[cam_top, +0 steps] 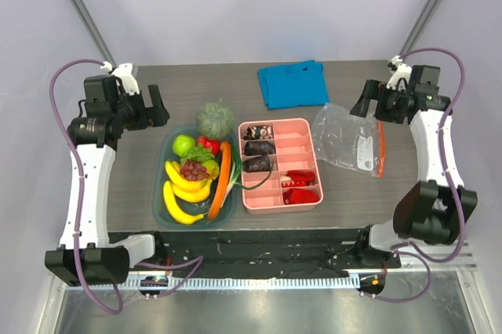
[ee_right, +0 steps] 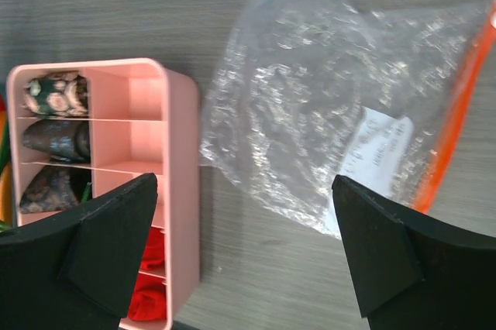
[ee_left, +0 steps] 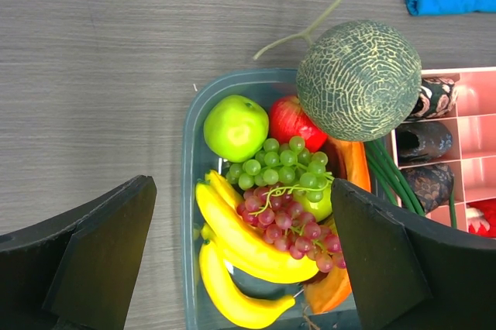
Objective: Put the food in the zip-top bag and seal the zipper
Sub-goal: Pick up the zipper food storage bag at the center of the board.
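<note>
The food lies in a teal tray (cam_top: 159, 185): a netted melon (cam_top: 214, 119) at its far end, a green apple (cam_top: 183, 145), a small red fruit (cam_top: 208, 144) and purple grapes (cam_top: 195, 170). The left wrist view shows the melon (ee_left: 358, 80), apple (ee_left: 235, 127), red fruit (ee_left: 296, 122) and grapes (ee_left: 291, 225). The clear zip-top bag (cam_top: 347, 138) lies flat at the right, with its orange-red zipper (cam_top: 381, 150) on the right edge. The right wrist view shows the bag (ee_right: 325, 105) and zipper (ee_right: 457, 121). My left gripper (cam_top: 154, 107) hovers open above the tray's left. My right gripper (cam_top: 366, 103) hovers open above the bag.
A pink divided box (cam_top: 306, 126) holding dark and red pieces sits between tray and bag. A blue cloth (cam_top: 292, 83) lies at the back. Yellow bananas (cam_top: 182, 193), green grapes (ee_left: 283, 166) and an orange carrot (cam_top: 220, 181) share the tray.
</note>
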`<state>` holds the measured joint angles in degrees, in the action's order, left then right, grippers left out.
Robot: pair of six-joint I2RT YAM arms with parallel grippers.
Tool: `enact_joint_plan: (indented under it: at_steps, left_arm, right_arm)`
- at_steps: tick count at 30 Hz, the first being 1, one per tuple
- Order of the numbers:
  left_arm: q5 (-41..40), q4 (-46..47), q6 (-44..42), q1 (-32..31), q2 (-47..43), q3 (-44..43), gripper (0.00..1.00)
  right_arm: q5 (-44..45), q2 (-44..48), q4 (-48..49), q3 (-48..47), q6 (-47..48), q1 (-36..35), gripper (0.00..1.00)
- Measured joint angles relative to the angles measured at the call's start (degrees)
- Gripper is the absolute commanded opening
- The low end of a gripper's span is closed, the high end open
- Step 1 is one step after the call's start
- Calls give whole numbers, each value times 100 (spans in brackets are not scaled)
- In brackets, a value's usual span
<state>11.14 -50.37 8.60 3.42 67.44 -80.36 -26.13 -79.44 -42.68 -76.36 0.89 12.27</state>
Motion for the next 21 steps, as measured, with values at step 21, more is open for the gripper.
enact_joint_plan:
  at_steps: [21]
  left_arm:
    - [1580,393,136,-2,535,-481,100]
  right_arm:
    - [332,-3123,-640,-466,1370,1759,70]
